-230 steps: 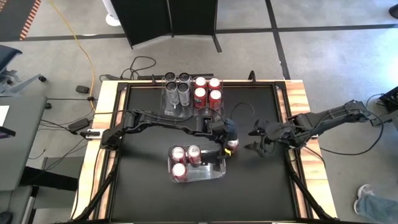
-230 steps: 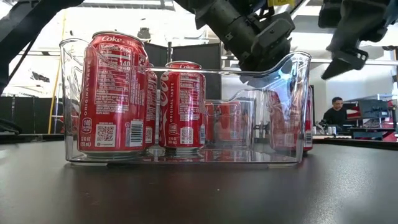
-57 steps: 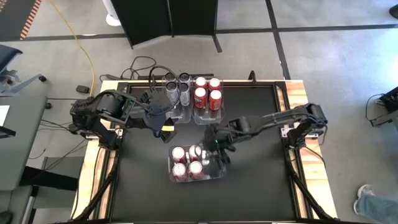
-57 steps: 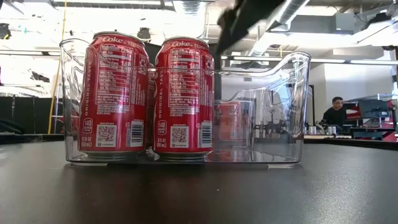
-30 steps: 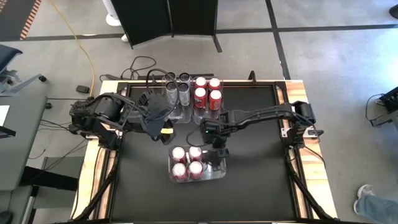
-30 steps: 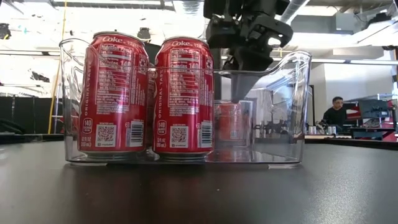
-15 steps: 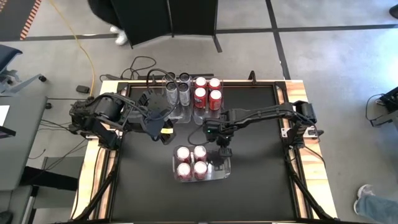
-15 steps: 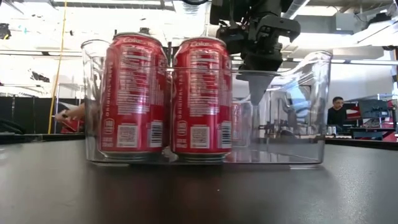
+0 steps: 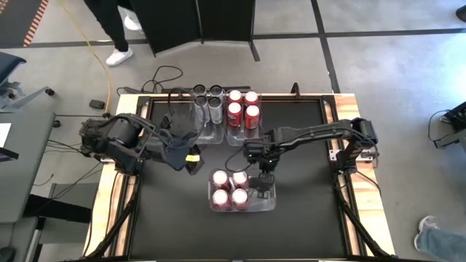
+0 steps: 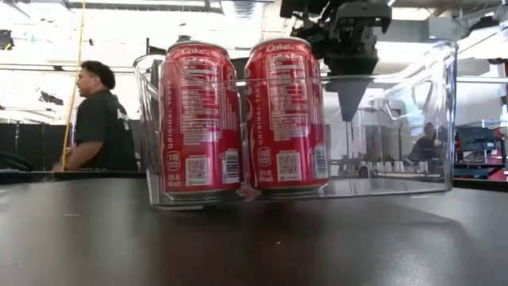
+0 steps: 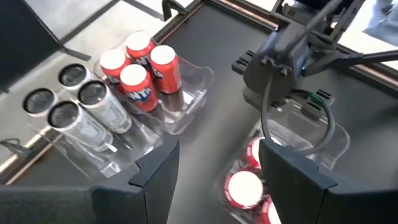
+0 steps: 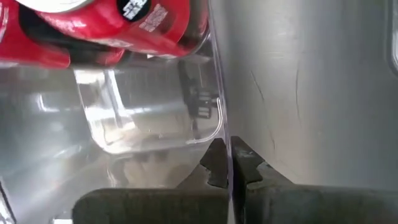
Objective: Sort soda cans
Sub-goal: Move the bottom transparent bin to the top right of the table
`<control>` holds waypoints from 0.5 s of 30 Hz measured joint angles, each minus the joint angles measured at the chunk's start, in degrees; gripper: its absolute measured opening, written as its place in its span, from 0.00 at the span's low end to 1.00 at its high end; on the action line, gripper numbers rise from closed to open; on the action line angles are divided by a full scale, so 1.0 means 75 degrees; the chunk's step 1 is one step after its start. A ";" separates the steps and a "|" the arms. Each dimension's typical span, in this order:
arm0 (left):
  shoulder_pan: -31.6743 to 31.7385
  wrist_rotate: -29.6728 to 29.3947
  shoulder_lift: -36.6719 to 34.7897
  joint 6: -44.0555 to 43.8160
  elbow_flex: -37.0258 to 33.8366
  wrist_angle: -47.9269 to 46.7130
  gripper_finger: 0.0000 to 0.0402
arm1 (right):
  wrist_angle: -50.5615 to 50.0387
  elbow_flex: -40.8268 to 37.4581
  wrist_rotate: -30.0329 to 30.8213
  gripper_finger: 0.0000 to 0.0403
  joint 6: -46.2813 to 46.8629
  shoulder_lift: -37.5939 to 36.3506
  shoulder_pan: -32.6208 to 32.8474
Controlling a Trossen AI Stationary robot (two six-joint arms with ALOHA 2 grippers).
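— What did the room look like around my station?

— I looked down on a grey concrete floor (image 9: 378,65) crossed by dark lines. The black-topped table (image 9: 175,218) had a pale wooden frame (image 9: 352,116). Beyond its far edge stood a tall black panel (image 9: 200,22), and a yellow cable (image 9: 98,62) ran over the floor beside black cables (image 9: 164,75).

— Anyone about?

— I saw a person in a black shirt (image 10: 99,119) behind the table, and their white shoes (image 9: 116,54) from above. Another person sat far off at a desk (image 10: 429,143).

— And the light?

— Bright, I thought, from a white ceiling (image 10: 159,20).
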 joint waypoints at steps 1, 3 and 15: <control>-0.0068 -0.0004 0.0000 -0.0073 0.0000 -0.0003 0.53 | -0.0014 0.0000 0.0069 0.01 0.0170 -0.0048 0.0025; -0.0194 -0.0009 -0.0006 -0.0115 0.0000 -0.0004 0.53 | -0.0090 0.0000 0.0239 0.01 0.0536 -0.0118 0.0092; -0.0690 -0.0012 -0.0003 0.0126 0.0000 -0.0001 0.53 | -0.0374 0.0000 0.0732 0.01 0.2196 -0.0166 0.1088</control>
